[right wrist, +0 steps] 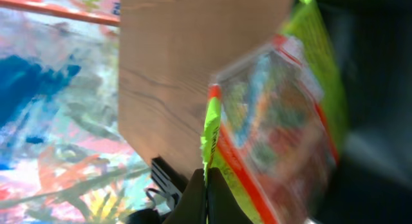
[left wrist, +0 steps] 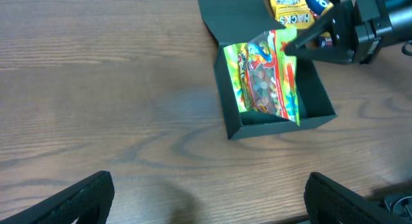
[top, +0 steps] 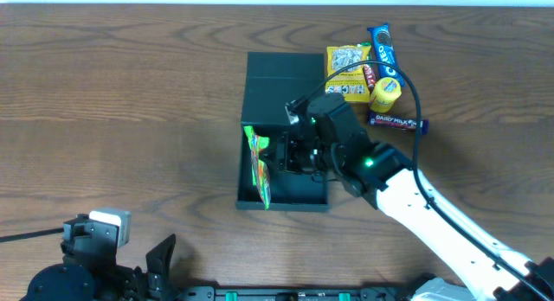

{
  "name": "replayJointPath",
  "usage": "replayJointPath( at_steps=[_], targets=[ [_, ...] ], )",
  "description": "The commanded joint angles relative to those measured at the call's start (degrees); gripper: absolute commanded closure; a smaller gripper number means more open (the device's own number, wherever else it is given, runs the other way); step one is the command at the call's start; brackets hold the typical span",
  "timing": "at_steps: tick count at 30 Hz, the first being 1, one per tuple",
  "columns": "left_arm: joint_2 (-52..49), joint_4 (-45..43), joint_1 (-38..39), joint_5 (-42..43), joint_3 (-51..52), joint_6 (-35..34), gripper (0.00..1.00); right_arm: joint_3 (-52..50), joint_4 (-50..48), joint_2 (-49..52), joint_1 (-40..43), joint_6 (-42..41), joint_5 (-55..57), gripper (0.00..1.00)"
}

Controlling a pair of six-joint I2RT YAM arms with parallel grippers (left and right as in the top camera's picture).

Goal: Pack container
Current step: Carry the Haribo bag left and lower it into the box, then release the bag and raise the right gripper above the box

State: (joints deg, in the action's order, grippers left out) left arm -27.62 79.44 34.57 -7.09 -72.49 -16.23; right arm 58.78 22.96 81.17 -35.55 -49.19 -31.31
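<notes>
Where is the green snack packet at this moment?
Overhead, the green snack packet hangs from the right gripper above the container's left part, near the table's centre. The right pincer is shut on its edge.

A robotics lab, by the look: wood-grain table (top: 130,93), white robot arm (top: 433,216) (colour-splotched floor (right wrist: 58,121) below).

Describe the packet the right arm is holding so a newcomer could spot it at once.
Find the dark open container mid-table. Hanging above its left part is a bright green packet with orange-red trim, pinched by the right gripper. It is the only snack held; the yellow and blue snacks lie outside by the lid.
</notes>
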Motion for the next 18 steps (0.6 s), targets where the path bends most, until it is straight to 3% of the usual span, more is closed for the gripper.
replayJointPath(
  at_steps=[1,2,3,4,5,9,18],
  targets=[
    [0.04,0.04,-0.15,-0.35,-0.76,0.81,0.05,0.37,4.24,0.83,1.79,1.68,4.87,0.99],
    [0.04,0.04,-0.15,-0.35,-0.76,0.81,0.05,0.37,6.03,0.83,2.19,1.66,7.61,0.98],
    [0.04,0.04,-0.15,-0.35,-0.76,0.81,0.05,0.37,7.87,0.81,2.69,1.66,10.47,0.87],
    [0.04,0.04,-0.15,-0.35,-0.76,0.81,0.05,0.42,8.92,0.81,3.13,1.68,12.15,0.67],
    [0.04,0.07,-0.15,-0.35,-0.76,0.81,0.05,0.52,9.7,0.81,3.69,1.7,13.35,0.55],
    [0.04,0.04,-0.15,-0.35,-0.76,0.79,0.05,2.43,12.87,0.79,5.53,2.03,16.46,0.26],
    [0.04,0.04,-0.15,-0.37,-0.76,0.79,0.05,14.34,30.93,0.79,5.84,3.5,32.59,0.17]
  ],
)
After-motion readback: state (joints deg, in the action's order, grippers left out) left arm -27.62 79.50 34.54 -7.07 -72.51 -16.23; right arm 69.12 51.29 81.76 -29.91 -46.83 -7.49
